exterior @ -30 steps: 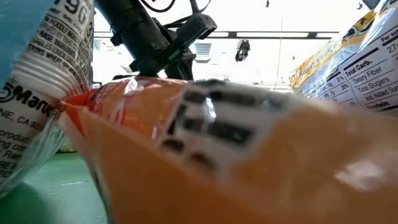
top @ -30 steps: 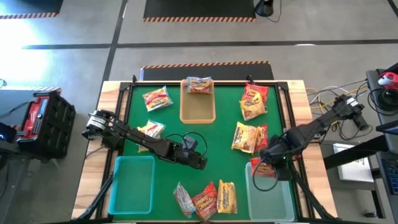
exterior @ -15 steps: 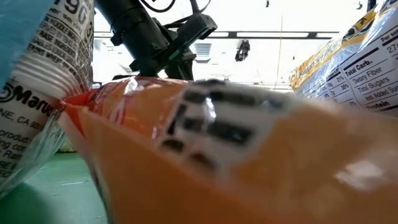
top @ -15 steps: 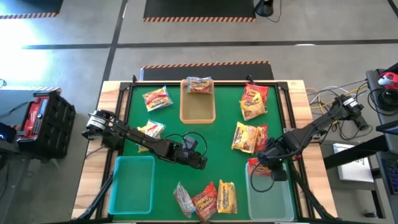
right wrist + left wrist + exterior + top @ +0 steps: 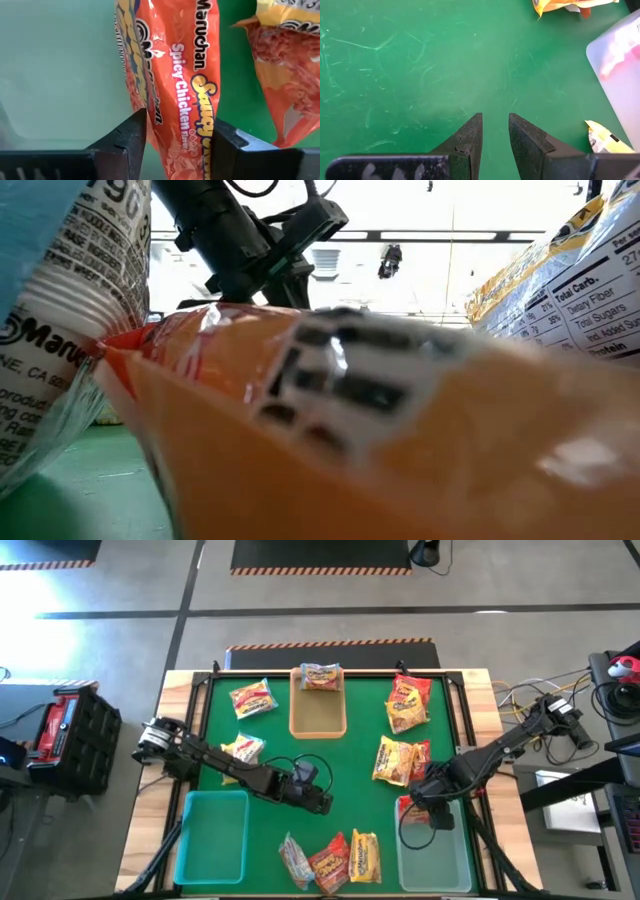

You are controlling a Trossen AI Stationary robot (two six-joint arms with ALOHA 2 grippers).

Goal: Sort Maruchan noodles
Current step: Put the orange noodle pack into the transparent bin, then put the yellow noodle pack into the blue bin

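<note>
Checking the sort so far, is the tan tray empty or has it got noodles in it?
Not empty: one noodle packet lies at the far end of the tan tray.

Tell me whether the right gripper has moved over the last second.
Yes. In the high view the right gripper, opening over a red packet, has slid leftward along the far end of the right tray.

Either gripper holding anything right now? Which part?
No. Right gripper is opening over the red crinkly Spicy Chicken ramen packet, over the translucent teal tray. Left gripper holds nothing.
</note>
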